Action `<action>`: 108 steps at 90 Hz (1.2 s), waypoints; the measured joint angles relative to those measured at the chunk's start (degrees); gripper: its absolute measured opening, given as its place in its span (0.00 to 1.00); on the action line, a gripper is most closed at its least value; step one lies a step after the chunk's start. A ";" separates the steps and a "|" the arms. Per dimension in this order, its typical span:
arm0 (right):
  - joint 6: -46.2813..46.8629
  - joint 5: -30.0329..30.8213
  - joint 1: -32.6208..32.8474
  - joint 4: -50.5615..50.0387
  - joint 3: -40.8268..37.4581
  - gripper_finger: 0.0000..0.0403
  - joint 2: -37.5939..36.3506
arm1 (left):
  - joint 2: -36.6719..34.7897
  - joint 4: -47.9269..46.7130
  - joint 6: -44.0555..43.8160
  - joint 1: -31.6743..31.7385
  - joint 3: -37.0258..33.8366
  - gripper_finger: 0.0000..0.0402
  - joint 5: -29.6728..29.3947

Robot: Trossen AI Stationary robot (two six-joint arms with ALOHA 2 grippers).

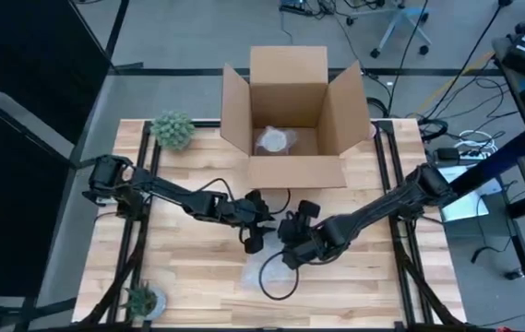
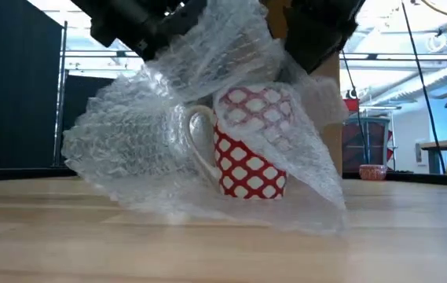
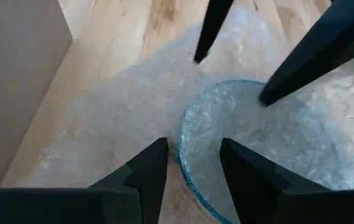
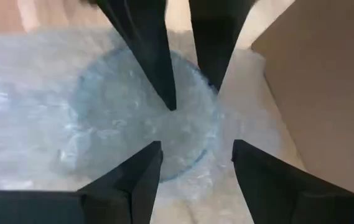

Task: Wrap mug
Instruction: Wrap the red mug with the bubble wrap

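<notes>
**A:** Start from above. What is there?

**B:** A pale wooden slatted tabletop (image 1: 197, 277). Both dark arms reach to its middle, the left hand (image 1: 255, 232) and the right hand (image 1: 292, 247) just beside each other over a sheet of clear bubble wrap (image 1: 267, 272). Behind them an open brown cardboard box (image 1: 290, 111) stands with its flaps out, probably waiting for the wrapped piece; something pale already lies in it. Two small green potted plants sit at the left corners, one by the box (image 1: 173, 130), one at the near edge (image 1: 142, 300).

**A:** And from table height?

**B:** The red mug with white diamond checks and a white handle (image 2: 248, 157) stands upright on the tabletop, near centre. The bubble wrap (image 2: 152, 134) is draped over and around it, lifted into a tent from above, so the mug's lower front shows bare. I judge the wrap is half done.

**A:** The left wrist view?

**B:** Its two dark fingers (image 3: 145, 171) stand apart over the wrap-covered mug rim (image 3: 251, 143), gripping nothing I can see. The other arm's fingers enter from the far side.

**A:** The right wrist view?

**B:** Much the same: fingers (image 4: 142, 171) spread, straddling the covered mug mouth (image 4: 127, 112), likely pressing film down into it.
</notes>
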 joint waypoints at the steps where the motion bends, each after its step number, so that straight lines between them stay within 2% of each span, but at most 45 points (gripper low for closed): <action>1: -0.18 -0.27 0.07 -0.54 0.39 0.46 -0.21 | -0.10 -0.05 0.01 0.00 0.00 0.35 0.00; 15: -3.32 -5.76 1.23 -6.05 5.08 0.46 -3.02 | -0.20 0.06 0.04 0.00 -0.11 0.35 0.00; 28: -8.55 -9.36 2.06 1.14 5.74 0.46 -4.27 | -0.20 0.09 0.04 0.00 -0.11 0.35 0.02; 41: -14.78 -9.60 1.33 10.71 5.07 0.46 -1.24 | -0.20 0.28 0.06 0.00 -0.14 0.35 0.04; 57: -12.66 -16.20 -0.12 7.83 4.41 0.46 3.88 | -0.20 0.19 0.08 0.00 -0.15 0.35 0.07; 85: -11.92 -14.76 -1.59 7.70 4.53 0.46 10.92 | -0.25 0.34 0.03 -0.11 -0.15 0.35 0.33; 108: -11.57 -13.10 -1.53 9.28 4.55 0.46 12.29 | -2.25 -0.58 0.12 -0.81 -0.28 0.35 0.49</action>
